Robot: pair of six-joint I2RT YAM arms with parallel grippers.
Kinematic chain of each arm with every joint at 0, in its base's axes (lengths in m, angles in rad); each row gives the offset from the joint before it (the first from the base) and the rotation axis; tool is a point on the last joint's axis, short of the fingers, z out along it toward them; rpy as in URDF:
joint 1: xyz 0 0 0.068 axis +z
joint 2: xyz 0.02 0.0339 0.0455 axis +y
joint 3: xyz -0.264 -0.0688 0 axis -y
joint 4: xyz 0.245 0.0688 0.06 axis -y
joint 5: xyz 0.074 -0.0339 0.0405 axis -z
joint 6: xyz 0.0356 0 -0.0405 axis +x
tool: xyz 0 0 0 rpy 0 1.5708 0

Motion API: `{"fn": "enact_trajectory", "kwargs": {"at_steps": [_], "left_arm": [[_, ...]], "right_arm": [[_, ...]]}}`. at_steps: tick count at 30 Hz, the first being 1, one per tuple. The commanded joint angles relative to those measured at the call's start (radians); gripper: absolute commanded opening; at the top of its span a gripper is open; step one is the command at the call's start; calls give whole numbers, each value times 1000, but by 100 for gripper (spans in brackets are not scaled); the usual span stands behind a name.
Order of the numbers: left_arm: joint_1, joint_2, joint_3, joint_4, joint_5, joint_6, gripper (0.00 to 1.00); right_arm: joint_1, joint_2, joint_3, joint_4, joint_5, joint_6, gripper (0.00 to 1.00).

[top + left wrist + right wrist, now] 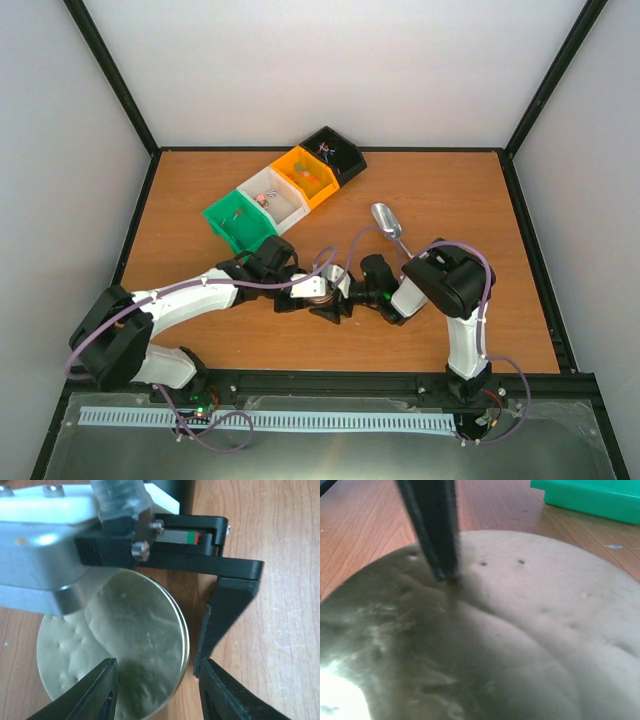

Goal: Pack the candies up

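While candies [264,198] sat in bins [318,188] at 12 o'clock, you likely wanted the gold lid [125,645] off: left fingers [95,695] apart astride its rim; right fingers [225,610] unclear.

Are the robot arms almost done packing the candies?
Not sure yet. Nothing looks finished: a few candies lie in the plastic bins, and I see no packed container. In hand: the left gripper and right gripper are both at the round gold lid. The metal scoop lies untouched on the table, so scooping probably remains.
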Motion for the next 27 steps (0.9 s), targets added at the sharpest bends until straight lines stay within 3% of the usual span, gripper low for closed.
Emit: {"fn": "enact_trajectory", "kwargs": {"at_steps": [1,7,14,18,27], "left_arm": [[-21,29,38,85,14,-29,47],[-21,54,23,84,-37,-9,42],[-21,34,-7,63,-47,7,40],[-22,13,10,67,-15,-18,42],[-178,87,25,131,-143,3,42]], "right_arm": [[9,-38,-23,-31,4,-5,100],[-13,-89,-36,-58,-33,-5,98],[-24,-64,-51,3,-52,5,81],[-22,-61,-54,17,-61,11,77],[-22,-53,-63,28,-58,16,74]]}}
